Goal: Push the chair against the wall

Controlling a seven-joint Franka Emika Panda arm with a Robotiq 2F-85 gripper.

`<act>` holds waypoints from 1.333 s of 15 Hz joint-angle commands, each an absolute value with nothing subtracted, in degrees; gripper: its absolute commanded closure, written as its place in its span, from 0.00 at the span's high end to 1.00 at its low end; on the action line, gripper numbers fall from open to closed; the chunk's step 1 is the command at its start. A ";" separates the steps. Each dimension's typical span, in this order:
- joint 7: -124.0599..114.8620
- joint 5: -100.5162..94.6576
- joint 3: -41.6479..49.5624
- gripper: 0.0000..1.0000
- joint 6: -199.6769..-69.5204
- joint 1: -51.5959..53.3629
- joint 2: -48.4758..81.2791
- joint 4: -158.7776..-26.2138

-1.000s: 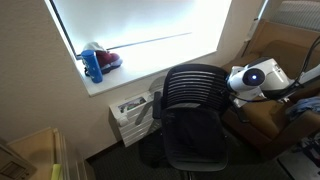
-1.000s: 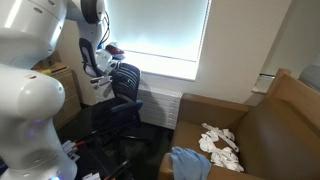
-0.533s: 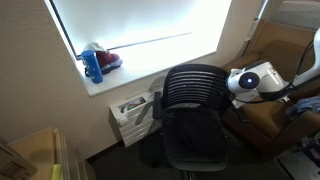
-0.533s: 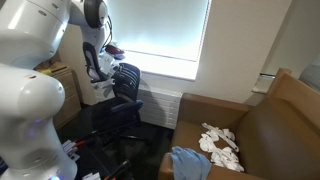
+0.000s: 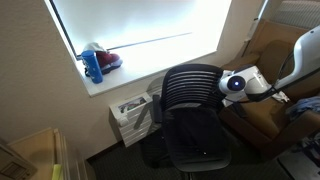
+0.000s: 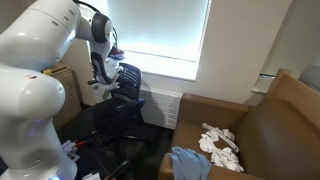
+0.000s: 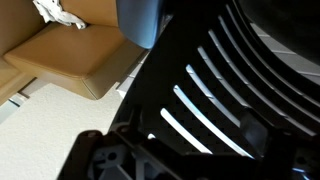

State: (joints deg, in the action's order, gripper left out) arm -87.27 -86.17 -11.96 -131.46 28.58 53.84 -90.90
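Note:
The black swivel chair [image 5: 192,95] stands under the window in both exterior views, its slatted back toward the beige wall [image 5: 45,95]; it also shows in an exterior view [image 6: 122,92]. My gripper [image 5: 226,85] is at the right edge of the chair's back, touching or almost touching it. In the wrist view the slatted back [image 7: 230,70] fills the middle and right of the frame. The dark fingers of my gripper [image 7: 190,135] sit wide apart at the bottom edge, open and holding nothing. The wall also shows beside the window [image 6: 235,50].
A brown armchair [image 5: 272,115] stands right beside the chair; in an exterior view [image 6: 255,125] it holds white cloths [image 6: 220,140] and a blue cloth [image 6: 186,162]. A blue bottle [image 5: 93,66] stands on the sill. A white slatted box [image 5: 133,115] sits below the window.
My wrist has moved down and toward the chair's back, closing the gap to it. The chair itself has barely shifted.

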 commanded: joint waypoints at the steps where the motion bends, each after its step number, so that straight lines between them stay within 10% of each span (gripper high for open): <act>1: -90.01 -88.23 -10.01 1.00 -128.42 29.90 58.12 -83.75; 20: -108.37 -88.44 -5.04 1.00 -111.70 30.97 61.01 -75.96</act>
